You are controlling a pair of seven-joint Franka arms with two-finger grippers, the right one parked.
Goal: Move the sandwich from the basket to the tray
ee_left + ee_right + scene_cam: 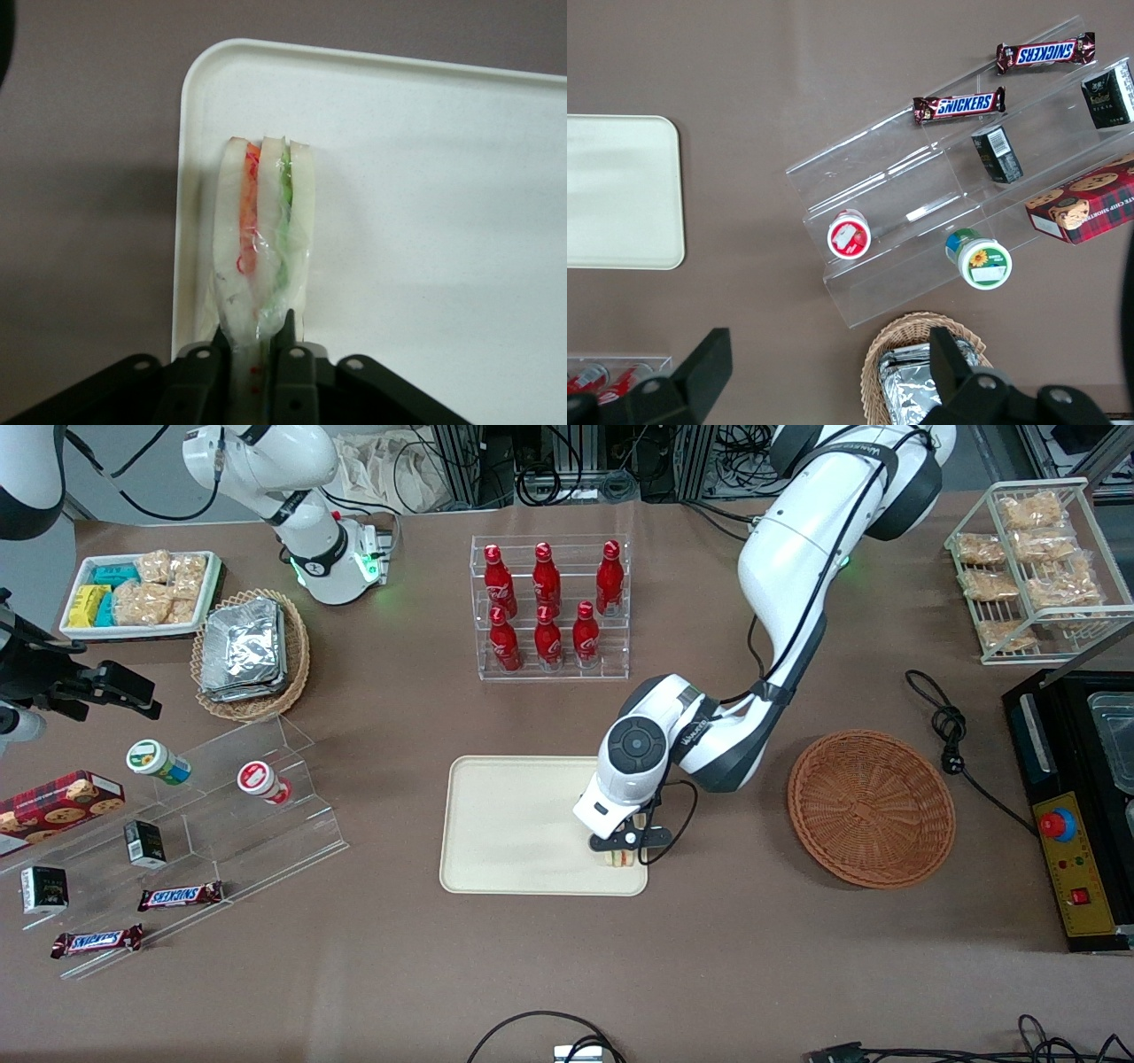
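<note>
Black fingers of the left arm's gripper were clamped on the narrow end of the sandwich, one on each side of the wrapped wedge. The gripper stood low over the cream tray, at the tray's corner nearest the front camera on the working arm's side, roughly the 4 o'clock point of the tray in the front view. The sandwich lay within that corner, close beside the raised rim, its three pale bread slices on edge with orange and green filling visible between them through clear wrap. Whether its underside fully rested on the tray surface could not be determined.

The reddish-brown wicker basket sat apart from the tray at about 3 o'clock, toward the working arm's end of the table, with nothing in it. A clear rack of red bottles stood at 12 o'clock from the tray, farther from the front camera. A tan basket of foil packs sat toward the parked arm's end at about 10 o'clock.
</note>
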